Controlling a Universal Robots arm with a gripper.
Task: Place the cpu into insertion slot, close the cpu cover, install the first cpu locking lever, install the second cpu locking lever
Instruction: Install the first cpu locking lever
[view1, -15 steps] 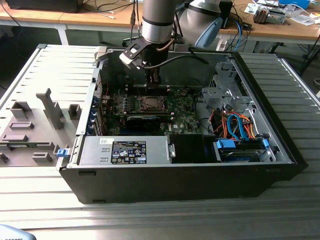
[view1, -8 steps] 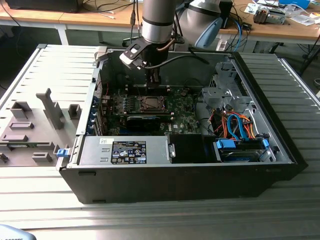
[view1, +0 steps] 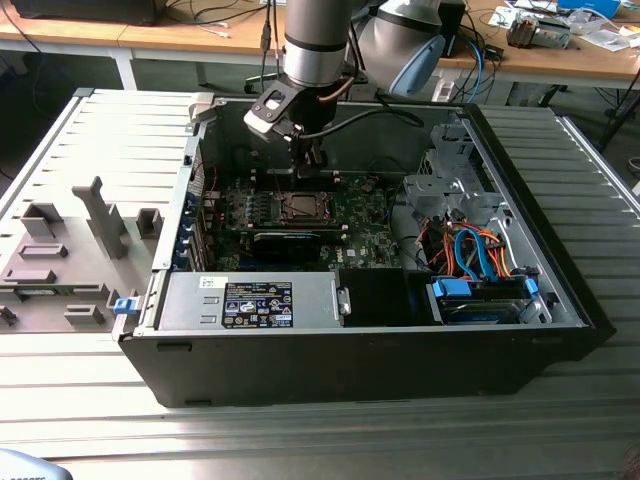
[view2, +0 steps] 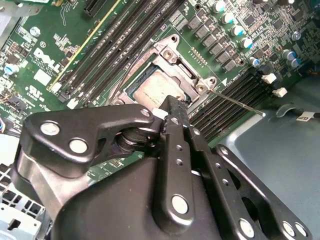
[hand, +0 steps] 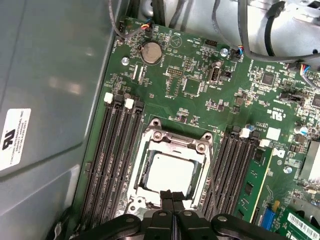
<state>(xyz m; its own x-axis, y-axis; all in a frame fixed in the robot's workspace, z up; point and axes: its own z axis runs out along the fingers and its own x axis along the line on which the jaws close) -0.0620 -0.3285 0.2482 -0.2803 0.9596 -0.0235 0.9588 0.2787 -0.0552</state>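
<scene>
The cpu (hand: 170, 172) (view2: 155, 87) lies flat in the socket on the green motherboard, its silvery top showing through the window of the cpu cover (hand: 175, 141) (view2: 177, 59), which lies down over it. A thin wire locking lever (view2: 237, 102) (hand: 212, 175) runs along one side of the socket and sticks out past it, unlatched. My gripper (hand: 172, 194) (view2: 172, 104) (view1: 312, 160) hangs just over the socket's edge, fingers pressed together with nothing seen between them. In the exterior view the socket (view1: 300, 207) sits straight below the gripper.
Black memory slots (hand: 112, 155) flank the socket on both sides. The open computer case has a grey wall (hand: 50, 100) close by, a black graphics card (view1: 285, 240), a power supply (view1: 250, 300) and a bundle of orange and blue cables (view1: 470, 250).
</scene>
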